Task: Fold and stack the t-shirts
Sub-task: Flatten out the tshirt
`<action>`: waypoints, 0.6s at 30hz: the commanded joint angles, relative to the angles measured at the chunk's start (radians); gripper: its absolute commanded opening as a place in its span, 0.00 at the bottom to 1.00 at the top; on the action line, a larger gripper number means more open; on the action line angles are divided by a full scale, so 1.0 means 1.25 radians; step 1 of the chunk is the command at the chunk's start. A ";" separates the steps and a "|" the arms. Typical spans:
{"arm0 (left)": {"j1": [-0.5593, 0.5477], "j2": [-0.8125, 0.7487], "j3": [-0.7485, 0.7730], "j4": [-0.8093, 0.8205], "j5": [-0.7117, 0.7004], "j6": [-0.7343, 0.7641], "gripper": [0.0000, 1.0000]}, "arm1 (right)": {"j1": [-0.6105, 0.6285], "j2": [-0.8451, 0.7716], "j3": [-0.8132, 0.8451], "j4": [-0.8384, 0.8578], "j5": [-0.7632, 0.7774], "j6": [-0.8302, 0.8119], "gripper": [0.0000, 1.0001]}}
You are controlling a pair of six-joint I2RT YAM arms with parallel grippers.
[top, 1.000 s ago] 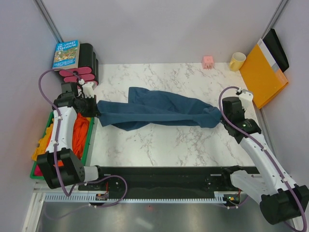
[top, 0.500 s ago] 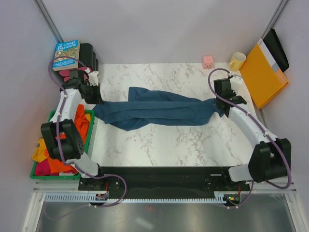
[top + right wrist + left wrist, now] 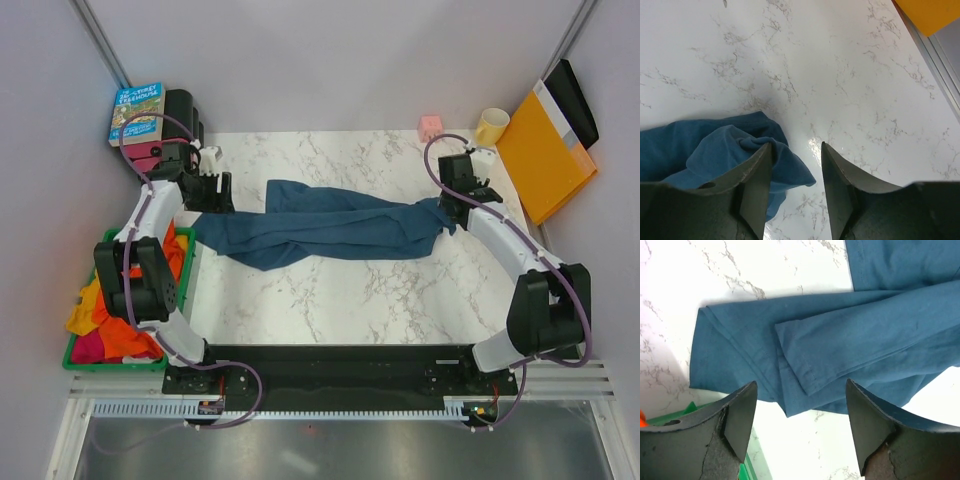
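Three bright t-shirts, orange (image 3: 165, 265), yellow (image 3: 85, 305) and pink-red (image 3: 85, 345), lie in a heap in the green crate (image 3: 186, 300) at the left edge of the table (image 3: 350, 300). They are not folded yet.

Just right of the crate, the left gripper (image 3: 801, 385) hovers over the left end of the dark teal-blue t-shirt (image 3: 330, 228). Its jaws stand wide apart and hold nothing. Below them the cloth lies doubled, with a hemmed edge on top.

The teal shirt lies across the middle of the table as a long, rumpled band, not spread flat.

At its right end, the right gripper (image 3: 796, 145) is also open. The bunched tip of the shirt lies at its left finger, and bare marble shows between the jaws.

I judge that the laying-out step is in hand, and no fold is made so far. The next move probably calls for both grippers to come down and take the cloth's edges again, then pull the layers apart so that the shirt lies flat and smooth.
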State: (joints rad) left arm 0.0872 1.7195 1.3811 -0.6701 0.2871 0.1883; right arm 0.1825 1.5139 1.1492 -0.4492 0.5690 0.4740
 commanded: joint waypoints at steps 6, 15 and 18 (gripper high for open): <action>-0.061 -0.101 -0.143 0.052 -0.033 0.008 0.72 | 0.004 -0.094 -0.007 0.035 -0.055 -0.007 0.48; -0.137 -0.026 -0.203 0.093 -0.047 -0.043 0.59 | 0.006 -0.148 -0.081 0.035 -0.051 -0.021 0.41; -0.136 -0.029 -0.198 0.103 -0.087 -0.054 0.59 | 0.007 -0.166 -0.092 0.035 -0.054 -0.021 0.41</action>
State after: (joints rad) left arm -0.0906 1.6913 1.1179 -0.6064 0.2363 0.1684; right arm 0.1879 1.3613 1.0470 -0.4255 0.5087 0.4557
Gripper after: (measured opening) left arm 0.587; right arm 0.414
